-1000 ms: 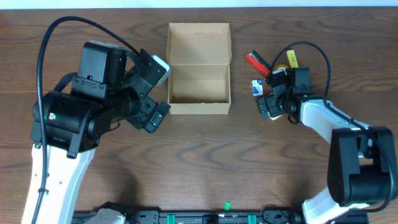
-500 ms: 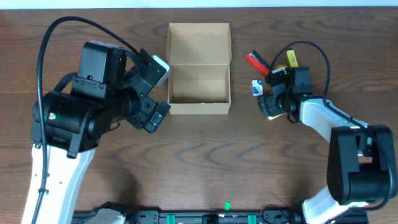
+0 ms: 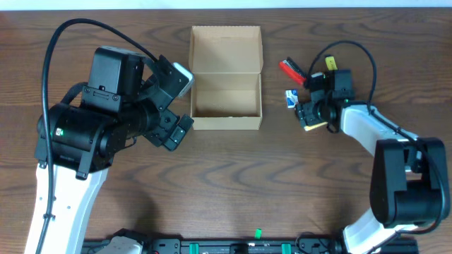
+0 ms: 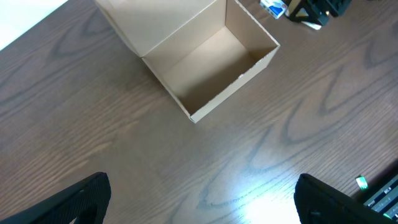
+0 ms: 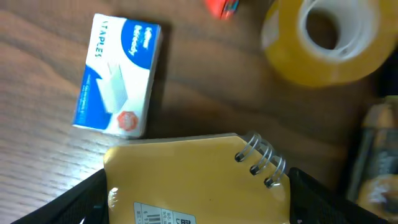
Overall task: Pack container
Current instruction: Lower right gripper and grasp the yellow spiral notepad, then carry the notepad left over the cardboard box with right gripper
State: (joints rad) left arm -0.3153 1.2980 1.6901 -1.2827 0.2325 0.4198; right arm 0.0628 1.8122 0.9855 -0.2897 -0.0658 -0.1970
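Note:
The container is an open tan cardboard box with its flap lid folded back; its bare inside shows in the left wrist view. My left gripper is open and empty over the table, just left of the box's front corner. My right gripper is to the right of the box, shut on a yellow spiral notepad, which fills the gap between its fingers. The pad's yellow edge shows in the overhead view.
A blue and white staples box lies on the table just beyond the pad. A yellow tape roll and a red item lie farther back, with a yellow marker near them.
My right gripper has shifted slightly up and right with the yellow notepad between its fingers. The left arm and the box have not moved.

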